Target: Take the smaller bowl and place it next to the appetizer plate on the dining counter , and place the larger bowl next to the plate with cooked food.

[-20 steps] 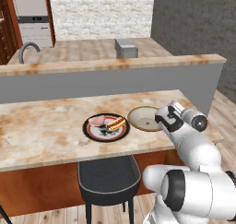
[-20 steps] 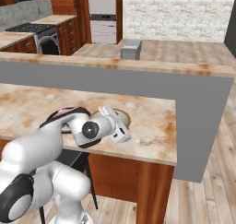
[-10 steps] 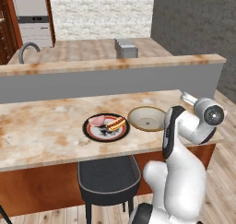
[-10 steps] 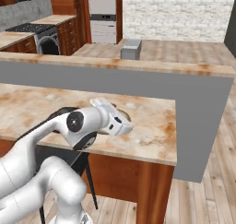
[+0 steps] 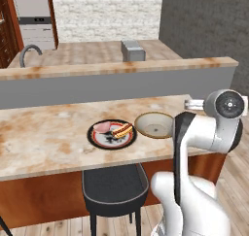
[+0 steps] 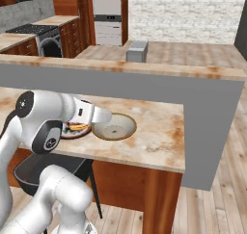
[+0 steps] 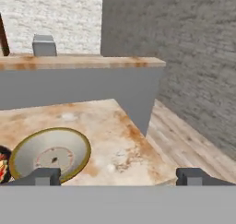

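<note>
Nearest is the round black stool (image 5: 114,184), its seat tucked under the front edge of the dining surface (image 5: 44,143), a long beige stone top with rust marbling and a wood-brown front.

In the hand view the hand (image 7: 117,177) has its two dark fingertips (image 7: 44,176) spread wide apart with nothing between them — it holds nothing, and it hangs in front of the surface, short of the larger bowl.

That wide shallow cream-grey bowl with an olive-gold rim (image 5: 154,125) sits upright on the surface, just beside the big round red-rimmed dark plate of cooked food (image 5: 112,134), to its right; their rims are very close, and whether they touch cannot be told. One bowl and one plate stand here.

To the left of the plate the top lies bare for a long stretch. To the right of the bowl there is a shorter bare patch before the surface ends at a square corner (image 6: 182,168), with wood plank floor (image 6: 217,199) beyond.

Behind the surface rises a grey half wall capped with the same marbled stone (image 5: 121,67). Farther back, one small grey box (image 5: 132,50) stands on a marbled worktop, with a curved tap (image 5: 30,53) at its left — no writing can be read anywhere.
</note>
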